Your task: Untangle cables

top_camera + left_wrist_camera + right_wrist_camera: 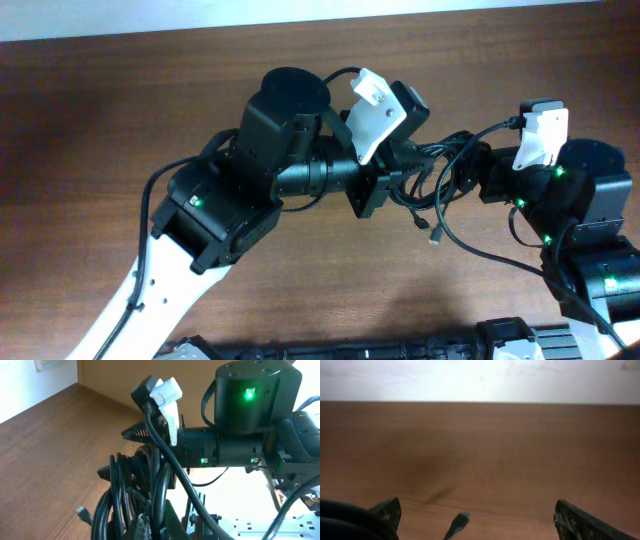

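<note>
- Your left gripper [403, 182] is clamped tight on the cables [447, 148], holding the bundle up just right of the tabletop's centre.
- Looks like the anchor-and-pull step.
- Your right gripper [477, 514] gapes wide and empty beside a dangling plug [460, 521]; next, pinch one loop and draw it rightward.

You are in what looks like a robotics lab. A left arm [230, 200] and a right arm [590, 230], both black with green status lights [248, 394], work over a wood-grain surface [100, 120] against a plain pale wall [470, 380]. In the left wrist view, a wall socket plate [49, 364] shows at upper left and a white perforated metal plate at lower right.
</note>
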Controlling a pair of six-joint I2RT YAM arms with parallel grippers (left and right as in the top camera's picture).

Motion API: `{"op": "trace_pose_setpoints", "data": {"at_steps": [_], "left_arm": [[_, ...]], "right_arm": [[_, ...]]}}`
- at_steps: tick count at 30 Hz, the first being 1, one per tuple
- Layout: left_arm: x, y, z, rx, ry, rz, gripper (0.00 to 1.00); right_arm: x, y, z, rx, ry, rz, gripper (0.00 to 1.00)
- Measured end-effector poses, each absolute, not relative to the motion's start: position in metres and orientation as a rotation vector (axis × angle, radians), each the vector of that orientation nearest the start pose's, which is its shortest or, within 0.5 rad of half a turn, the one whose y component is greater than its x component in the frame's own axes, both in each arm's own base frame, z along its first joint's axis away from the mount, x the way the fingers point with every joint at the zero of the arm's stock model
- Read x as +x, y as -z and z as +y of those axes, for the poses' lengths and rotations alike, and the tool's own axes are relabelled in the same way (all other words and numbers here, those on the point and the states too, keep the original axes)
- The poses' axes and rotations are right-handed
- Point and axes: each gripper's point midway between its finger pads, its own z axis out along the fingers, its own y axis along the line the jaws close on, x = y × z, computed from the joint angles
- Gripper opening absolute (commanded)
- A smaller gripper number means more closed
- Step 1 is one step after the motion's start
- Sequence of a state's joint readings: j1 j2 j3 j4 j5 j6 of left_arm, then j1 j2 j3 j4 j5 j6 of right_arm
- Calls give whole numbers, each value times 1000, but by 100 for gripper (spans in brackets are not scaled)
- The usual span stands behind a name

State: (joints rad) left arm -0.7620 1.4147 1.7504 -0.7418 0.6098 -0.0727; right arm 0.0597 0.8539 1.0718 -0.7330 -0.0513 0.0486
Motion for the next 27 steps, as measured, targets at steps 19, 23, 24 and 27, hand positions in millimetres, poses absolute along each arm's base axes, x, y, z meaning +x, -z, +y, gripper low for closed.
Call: {"op": "trace_pose_setpoints", "data": {"at_steps": [19,23,24,27], "left_arm": [[247,-429,-312,937,967,1816,0],[259,-430,-297,888,935,1834,0],[263,-429,-293,873,925,1843,0],[271,-427,-284,842,904,1861,0]], "right_arm": [[263,-268,-7,89,80,2260,96],[261,-266,-7,95,78,2268,96],[260,-265,-7,96,78,2275,96],[259,-263,-8,98,82,2286,96]]}}
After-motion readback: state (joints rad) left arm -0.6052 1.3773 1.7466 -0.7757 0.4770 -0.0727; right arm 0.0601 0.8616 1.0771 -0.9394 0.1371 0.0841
